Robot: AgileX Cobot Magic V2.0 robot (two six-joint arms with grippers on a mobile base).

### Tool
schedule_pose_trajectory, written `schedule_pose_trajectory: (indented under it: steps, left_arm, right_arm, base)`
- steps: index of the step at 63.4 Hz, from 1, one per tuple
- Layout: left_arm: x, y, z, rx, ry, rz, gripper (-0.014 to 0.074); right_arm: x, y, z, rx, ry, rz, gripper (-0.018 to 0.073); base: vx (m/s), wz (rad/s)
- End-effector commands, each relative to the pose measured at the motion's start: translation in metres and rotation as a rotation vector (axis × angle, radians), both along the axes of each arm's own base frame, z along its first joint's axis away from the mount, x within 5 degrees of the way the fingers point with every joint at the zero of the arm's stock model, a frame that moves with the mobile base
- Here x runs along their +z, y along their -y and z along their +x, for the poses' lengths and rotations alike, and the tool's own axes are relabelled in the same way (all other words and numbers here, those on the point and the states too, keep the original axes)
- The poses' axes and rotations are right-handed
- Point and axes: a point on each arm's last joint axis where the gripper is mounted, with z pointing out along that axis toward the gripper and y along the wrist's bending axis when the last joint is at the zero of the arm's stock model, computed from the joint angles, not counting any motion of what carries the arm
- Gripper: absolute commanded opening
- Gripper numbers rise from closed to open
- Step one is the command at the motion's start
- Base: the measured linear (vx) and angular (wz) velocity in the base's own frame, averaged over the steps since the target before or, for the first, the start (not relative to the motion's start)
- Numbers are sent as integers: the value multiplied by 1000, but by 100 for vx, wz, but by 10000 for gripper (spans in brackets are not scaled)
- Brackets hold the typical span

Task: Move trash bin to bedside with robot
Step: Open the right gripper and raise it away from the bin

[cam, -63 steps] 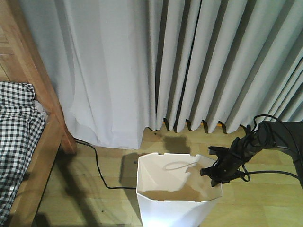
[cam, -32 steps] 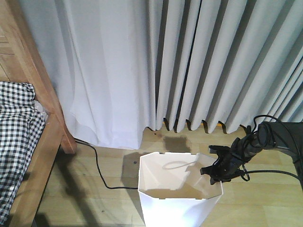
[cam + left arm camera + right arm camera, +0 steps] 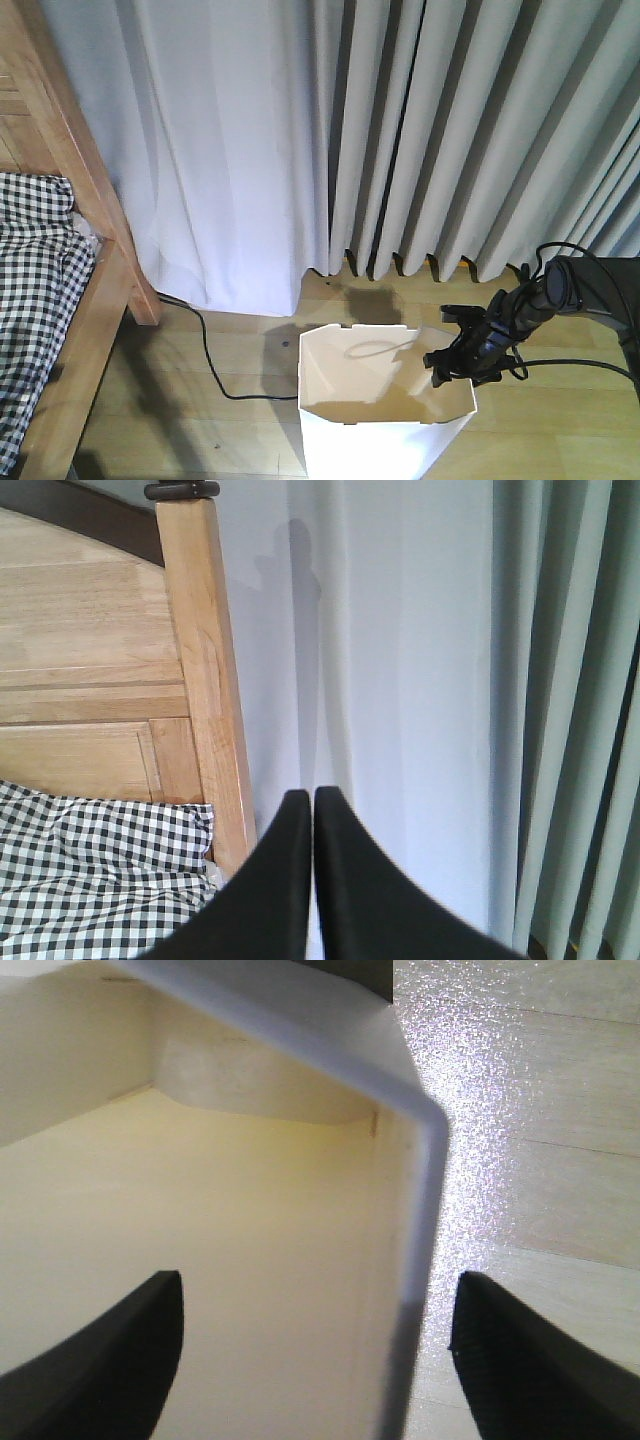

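Observation:
The white trash bin (image 3: 372, 446) stands on the wooden floor at the bottom centre of the front view, its inside bare. My right gripper (image 3: 456, 366) is open and straddles the bin's right rim. In the right wrist view the rim (image 3: 421, 1210) runs between the two fingers, one inside the bin and one outside over the floor, with the right gripper (image 3: 318, 1295) not closed on it. The bedside, a light wooden bed frame (image 3: 92, 325) with checked bedding (image 3: 30, 270), is at the far left. My left gripper (image 3: 312, 800) is shut on nothing, facing the bed post (image 3: 205, 680).
Grey-white curtains (image 3: 380, 130) hang to the floor behind the bin. A black cable (image 3: 215, 365) trails over the wooden floor (image 3: 200, 430) between bed and bin. The right arm's own cable (image 3: 580, 365) loops at the right edge.
The bin has shifted slightly to the right in the front view, together with the right gripper at its rim. The bed and curtains have not moved.

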Motion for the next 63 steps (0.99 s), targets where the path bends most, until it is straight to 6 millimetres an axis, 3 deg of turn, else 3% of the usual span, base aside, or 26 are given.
schedule_pose_trajectory:
  steps: [1, 15, 28, 38, 48, 63]
  left_arm:
    - [14, 0, -1, -3, 97, -4, -6]
    - [14, 0, -1, -3, 97, -4, -6]
    - [14, 0, -1, -3, 97, -4, -6]
    - [14, 0, -1, -3, 97, -4, -6]
    - [14, 0, -1, -3, 97, -4, -6]
    - [14, 0, -1, -3, 97, -4, -6]
  right_arm:
    - [30, 2, 25, 49, 55, 0, 539]
    - [65, 18, 38, -61, 182, -85, 539]
    - [126, 21, 11, -61, 331, -197, 539]
    - [183, 20, -21, 17, 358, -222, 539]
    - [253, 17, -46, 53, 409, -212, 539]
    - [366, 12, -83, 32, 631, -198, 539]
  base:
    - [0, 0]
    - [0, 0]
    - [0, 0]
    - [0, 0]
    - [0, 0]
    - [0, 0]
